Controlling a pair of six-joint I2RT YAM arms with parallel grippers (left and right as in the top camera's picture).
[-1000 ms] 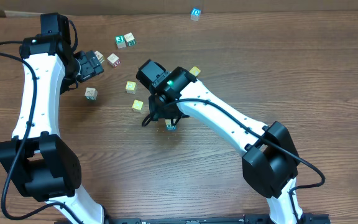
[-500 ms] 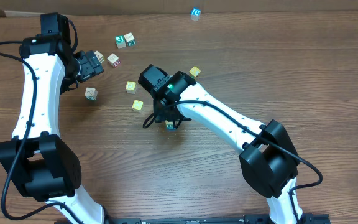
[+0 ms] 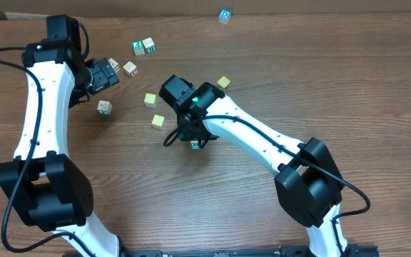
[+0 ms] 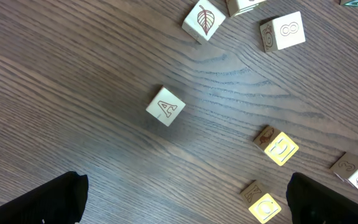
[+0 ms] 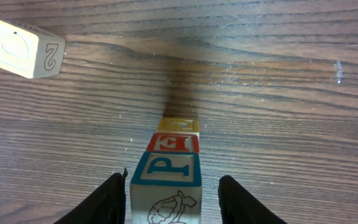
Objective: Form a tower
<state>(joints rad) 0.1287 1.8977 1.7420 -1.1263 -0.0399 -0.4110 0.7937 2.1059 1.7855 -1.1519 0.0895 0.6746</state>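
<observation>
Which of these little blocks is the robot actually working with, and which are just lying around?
In the job:
the tower of stacked cubes
the right claw, straddling its top cube

Lying about:
the A cube
the leaf cube
a yellow-faced cube
the cube marked 2
the far teal cube

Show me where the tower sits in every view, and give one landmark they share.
Overhead: the tower is just left of centre, mostly hidden under the right gripper.
Left wrist: not in it; only loose cubes show.
Right wrist: the tower rises at bottom centre, a blue P on top, between the fingers.
Shared landmark: the dark wood-grain table.
</observation>
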